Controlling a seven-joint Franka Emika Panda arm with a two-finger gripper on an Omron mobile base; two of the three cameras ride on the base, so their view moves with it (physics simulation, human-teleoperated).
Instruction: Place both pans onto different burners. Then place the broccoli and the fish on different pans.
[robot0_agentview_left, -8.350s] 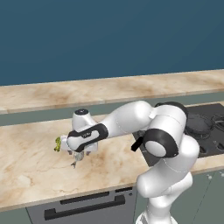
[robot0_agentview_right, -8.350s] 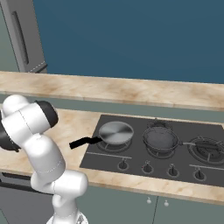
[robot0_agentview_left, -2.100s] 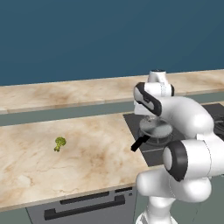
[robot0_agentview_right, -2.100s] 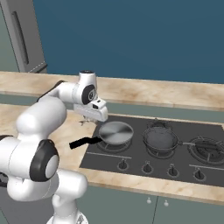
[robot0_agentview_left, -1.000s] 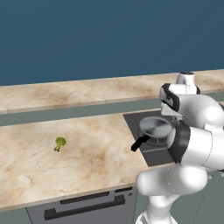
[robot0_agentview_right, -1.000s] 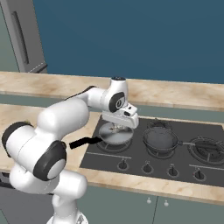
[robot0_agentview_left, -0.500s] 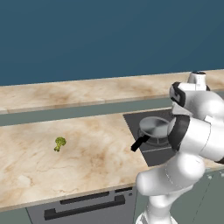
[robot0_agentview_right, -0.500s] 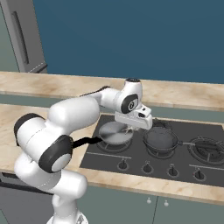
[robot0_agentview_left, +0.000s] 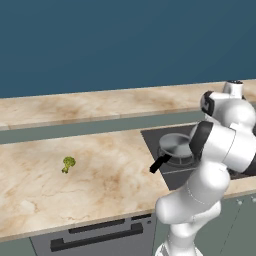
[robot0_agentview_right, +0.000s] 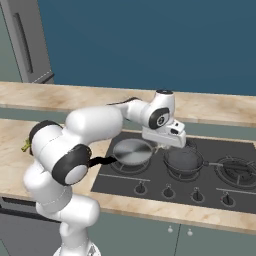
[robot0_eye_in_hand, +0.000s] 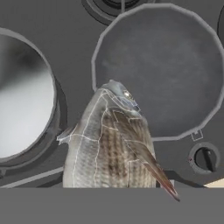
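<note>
The end effector (robot0_agentview_right: 172, 141) is clenched on the fish (robot0_eye_in_hand: 109, 144) and has swung from the desk's left part, past the silver pan (robot0_agentview_right: 132, 151), to hang over the darker pan (robot0_agentview_right: 184, 159) on the cooktop's middle burner. Both pans already sit on separate burners, so the fish looks ready to be lowered and let go here. The broccoli (robot0_agentview_left: 67, 163) still lies well apart on the desk's left part, which leaves the silver pan for it.
</note>
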